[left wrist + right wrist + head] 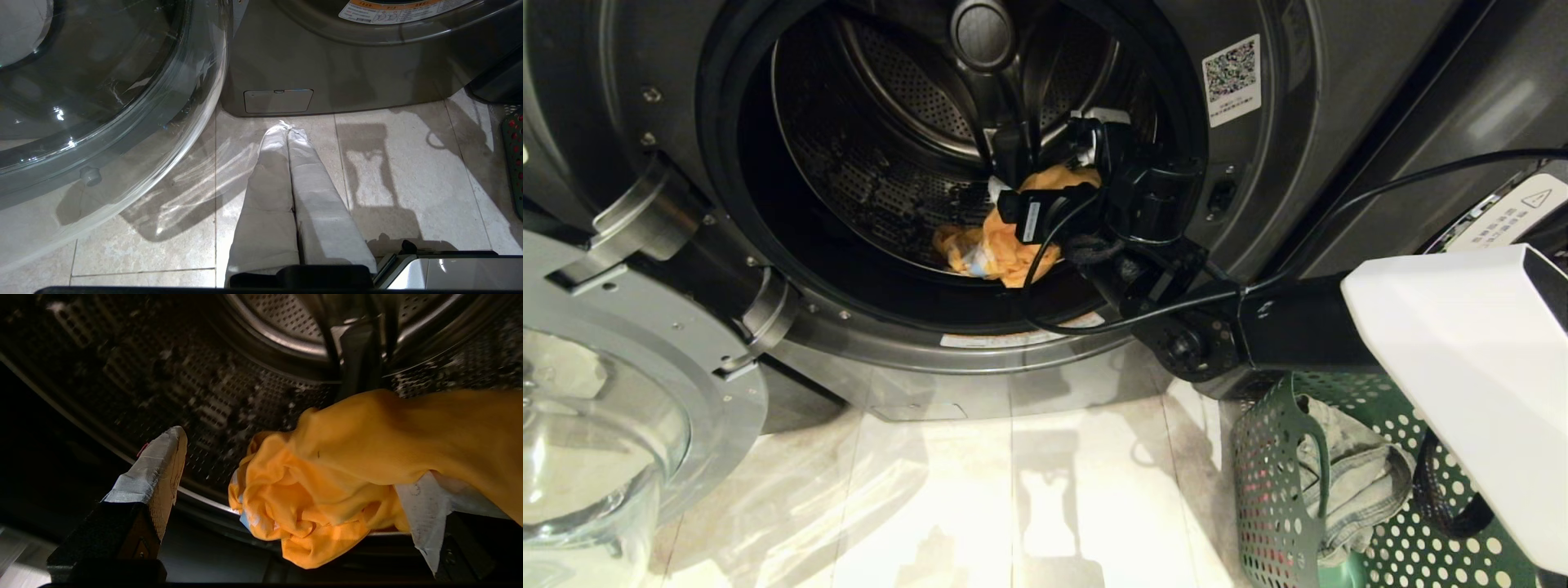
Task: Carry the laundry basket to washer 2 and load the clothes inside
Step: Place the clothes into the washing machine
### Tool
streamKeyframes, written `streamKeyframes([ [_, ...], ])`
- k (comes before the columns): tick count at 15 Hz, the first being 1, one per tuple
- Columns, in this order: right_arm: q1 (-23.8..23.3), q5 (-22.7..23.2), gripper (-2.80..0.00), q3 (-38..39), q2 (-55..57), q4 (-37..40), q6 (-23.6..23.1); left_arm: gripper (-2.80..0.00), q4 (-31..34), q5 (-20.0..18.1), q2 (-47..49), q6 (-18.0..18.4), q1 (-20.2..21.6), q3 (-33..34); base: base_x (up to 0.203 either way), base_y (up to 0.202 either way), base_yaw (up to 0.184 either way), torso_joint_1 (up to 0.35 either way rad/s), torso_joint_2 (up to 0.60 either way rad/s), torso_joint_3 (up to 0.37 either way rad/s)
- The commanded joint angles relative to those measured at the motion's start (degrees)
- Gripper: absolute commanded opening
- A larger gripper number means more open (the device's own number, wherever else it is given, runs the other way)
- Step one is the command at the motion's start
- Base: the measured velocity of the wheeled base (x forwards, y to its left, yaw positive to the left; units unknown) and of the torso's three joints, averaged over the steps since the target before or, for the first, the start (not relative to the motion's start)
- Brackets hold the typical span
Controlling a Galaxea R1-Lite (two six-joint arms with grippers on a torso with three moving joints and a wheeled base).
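Floor (408,196): pale glossy tile, light glare and shadows across it. Left gripper (288,128) hangs low over the tile in front of the washer's kick panel, taped fingers pressed together, nothing between them.

Washer door (613,408) swung open on the robot's left, glass bowl facing out, hinge still on the chrome ring.

Laundry basket (1274,490), dark green, perforated, stands on the floor on the robot's right, just beside the washer front and under the right arm. Inside: grey-green denim piece (1356,474) draped against the near wall by the handle cut-out; red shows through the holes lower down, can't tell what it is.

Washer (1282,204), dark grey, QR sticker beside the opening; no numeral label visible here. Right gripper (286,465) is reached through the door opening into the drum (882,147), jaws spread wide. Yellow garment (1005,241) is bunched at the drum's front bottom, draped over the far finger; near taped finger (163,465) is clear of the cloth.
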State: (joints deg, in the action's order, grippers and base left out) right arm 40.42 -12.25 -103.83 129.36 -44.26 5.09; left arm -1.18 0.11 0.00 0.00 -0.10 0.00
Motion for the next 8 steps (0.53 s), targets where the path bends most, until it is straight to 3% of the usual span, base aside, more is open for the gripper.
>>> streamKeyframes([
  [1,0.14,-0.71,0.0,0.77,1.84,-2.03,-0.09,-2.8,-0.05,-0.02,0.09,0.0,0.01,0.35,0.0,0.0,0.0,0.0,0.0,0.0],
  [4,0.59,-0.01,0.0,2.22,1.24,-2.72,-0.4,-2.8,-0.05,0.07,0.09,0.0,0.01,0.35,0.0,0.0,0.0,0.0,0.0,0.0],
  [8,0.59,1.71,0.0,18.29,-4.52,-0.01,1.88,-2.8,-0.05,-0.02,0.09,0.0,0.0,0.35,0.0,0.0,0.0,0.0,0.0,0.0],
])
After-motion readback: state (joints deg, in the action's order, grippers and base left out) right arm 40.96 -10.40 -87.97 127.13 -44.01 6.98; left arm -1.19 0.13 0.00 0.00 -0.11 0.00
